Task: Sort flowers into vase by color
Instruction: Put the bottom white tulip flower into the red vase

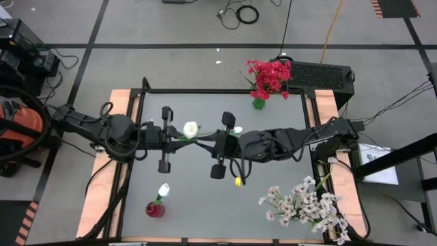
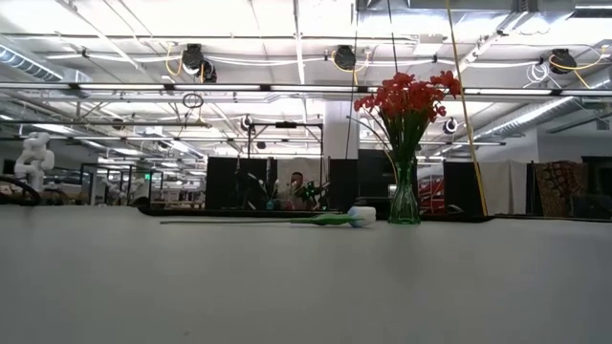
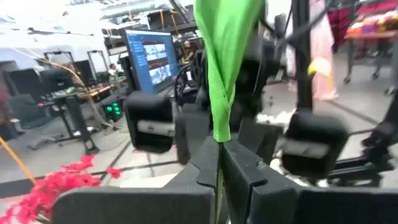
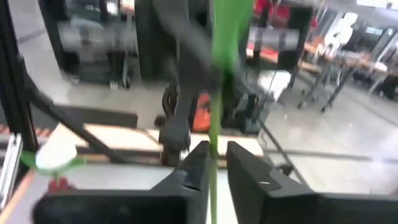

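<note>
the table (image 1: 273, 178) is a dull grey sheet with wooden edging down both sides, sitting on a grey floor crossed by dark tape lines, with cables snaking around. from the low view the room behind is a big open workshop: bright ceiling lights, pipes, dark racks, and a person (image 2: 296, 183) sitting way back.

both my arms meet near the middle of the table, up off the surface. my left gripper (image 1: 166, 139) has its fingers pressed together on a thin green stem, and you can see that clearly from the left wrist, where the stem's leaf (image 3: 225, 56) rises between the fingers (image 3: 249, 177). my right gripper (image 1: 222, 145) faces it from the other side, and its fingers (image 4: 245, 171) stand just apart around the same stem, not visibly clamped.

the flower between us is a white tulip (image 1: 191, 128). its long axis runs roughly up and down, with the bud sitting just beside my left gripper and the stem reaching down between both grippers' fingers.

another white tulip (image 1: 238, 130) lies on the table just past my right gripper, lying flat with its bud pointing right in the low view.

the red flowers (image 1: 270, 75) stand upright in a green glass vase (image 2: 404, 196) at the far edge. a white bud (image 1: 163, 190) sits in a red vase (image 1: 154, 209) near the front left, and the pale pink sprays (image 1: 304, 201) are bunched at the front right corner.
</note>
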